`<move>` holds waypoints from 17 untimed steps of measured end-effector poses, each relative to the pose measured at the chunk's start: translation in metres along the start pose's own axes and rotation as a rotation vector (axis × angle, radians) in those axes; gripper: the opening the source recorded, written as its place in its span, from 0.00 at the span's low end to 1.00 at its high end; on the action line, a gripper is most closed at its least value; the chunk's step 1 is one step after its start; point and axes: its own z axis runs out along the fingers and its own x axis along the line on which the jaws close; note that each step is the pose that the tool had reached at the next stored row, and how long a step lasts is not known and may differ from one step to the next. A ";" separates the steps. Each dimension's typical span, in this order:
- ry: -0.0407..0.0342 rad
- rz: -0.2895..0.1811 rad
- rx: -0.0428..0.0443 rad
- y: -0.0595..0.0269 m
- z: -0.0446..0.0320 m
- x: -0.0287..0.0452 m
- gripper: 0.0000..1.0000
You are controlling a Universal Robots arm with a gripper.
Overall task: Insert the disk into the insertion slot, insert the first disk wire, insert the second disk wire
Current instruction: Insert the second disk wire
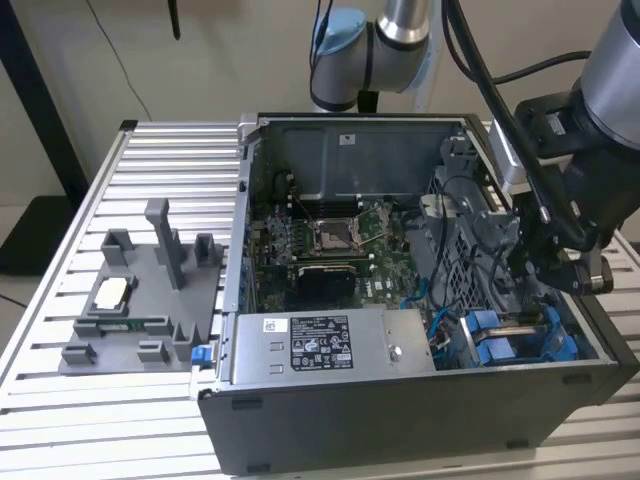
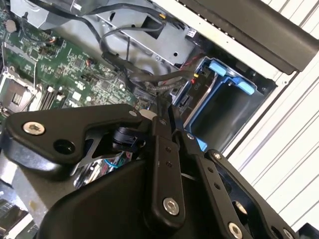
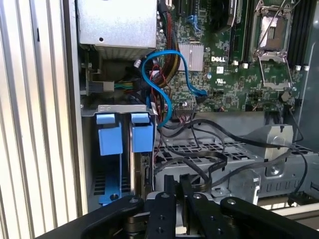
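Gripper (image 3: 177, 191) fingers together, nothing held, above insertion slot (image 3: 122, 149), slatted alu table (image 1: 120, 190), beige wall.

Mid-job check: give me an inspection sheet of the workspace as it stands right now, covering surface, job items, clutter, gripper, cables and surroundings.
Surface: ribbed metal table, carrying the open computer case.
Job's things: the disk in its blue carrier sits in the insertion slot; whether it is fully seated cannot be told.
Clutter: grey fixture tray at the exterior view's left, holding small parts; grey power-supply box inside the case.
Gripper: the gripper hangs above the drive bay among black wires; whether it holds one cannot be told.
Cables: blue data cable looping over the motherboard; black wires draped across the bay.
Surroundings: beige wall behind the table, dark stand at the exterior view's left.
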 end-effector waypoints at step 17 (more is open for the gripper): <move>0.0293 0.035 -0.1529 -0.0253 0.0078 0.0045 0.16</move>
